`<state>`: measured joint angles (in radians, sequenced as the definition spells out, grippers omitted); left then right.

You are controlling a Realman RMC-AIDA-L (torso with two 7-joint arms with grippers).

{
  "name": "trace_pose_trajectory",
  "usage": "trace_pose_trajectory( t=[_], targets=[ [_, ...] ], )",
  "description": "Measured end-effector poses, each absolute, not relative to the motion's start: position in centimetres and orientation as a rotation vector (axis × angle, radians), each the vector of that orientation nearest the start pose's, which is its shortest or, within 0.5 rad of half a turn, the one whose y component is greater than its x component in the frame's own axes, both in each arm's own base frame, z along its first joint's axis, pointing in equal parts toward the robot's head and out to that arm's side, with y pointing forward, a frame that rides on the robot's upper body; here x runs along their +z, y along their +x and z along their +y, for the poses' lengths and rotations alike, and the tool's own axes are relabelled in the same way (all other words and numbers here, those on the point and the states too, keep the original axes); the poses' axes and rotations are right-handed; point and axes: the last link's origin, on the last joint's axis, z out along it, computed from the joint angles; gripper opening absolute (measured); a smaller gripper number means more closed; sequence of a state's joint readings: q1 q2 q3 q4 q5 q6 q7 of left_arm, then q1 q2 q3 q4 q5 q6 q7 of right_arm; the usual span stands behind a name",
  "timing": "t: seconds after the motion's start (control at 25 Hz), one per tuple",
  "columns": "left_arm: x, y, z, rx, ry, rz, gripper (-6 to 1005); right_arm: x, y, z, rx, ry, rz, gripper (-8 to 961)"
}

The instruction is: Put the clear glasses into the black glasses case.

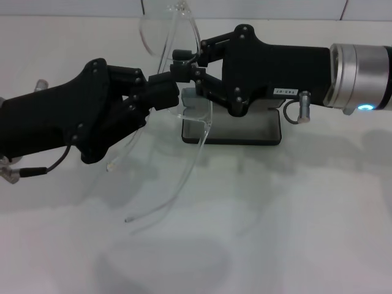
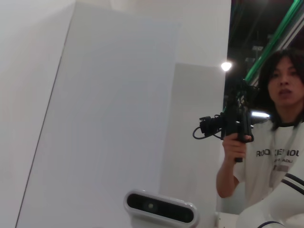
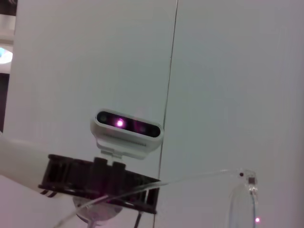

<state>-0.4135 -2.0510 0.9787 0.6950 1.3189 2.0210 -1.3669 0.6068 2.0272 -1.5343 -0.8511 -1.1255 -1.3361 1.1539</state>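
The clear glasses (image 1: 160, 37) hang in the air above the table, between both grippers. The curved lens is uppermost and the long thin arms trail down toward the table's front. My left gripper (image 1: 164, 89) reaches in from the left and is close to the glasses. My right gripper (image 1: 182, 64) comes from the right and is shut on the frame just under the lens. The black glasses case (image 1: 245, 125) lies open on the table behind and below the right gripper, its pale grey lining showing. One glasses arm (image 3: 199, 178) crosses the right wrist view toward the left gripper (image 3: 99, 183).
The white table (image 1: 294, 214) spreads out in front of the case. A white wall stands behind. In the left wrist view a person (image 2: 280, 142) holding a camera rig stands off to one side.
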Motion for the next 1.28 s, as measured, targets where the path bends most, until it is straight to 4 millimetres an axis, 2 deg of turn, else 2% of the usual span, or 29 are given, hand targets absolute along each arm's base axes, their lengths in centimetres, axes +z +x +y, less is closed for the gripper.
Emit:
trace_pose_trajectory(
  t=[0.8,1.28],
  targets=[
    [2.7,-19.9,27.3,-1.586,-2.740,-0.262,49,-3.7,10.2,33.7,1.169,-2.789,-0.188,116],
    [2.9,-19.7,27.1,-1.614,-2.736,-0.240,48,-3.9,10.8,33.9,1.168,-2.761,-0.193,117]
  ],
)
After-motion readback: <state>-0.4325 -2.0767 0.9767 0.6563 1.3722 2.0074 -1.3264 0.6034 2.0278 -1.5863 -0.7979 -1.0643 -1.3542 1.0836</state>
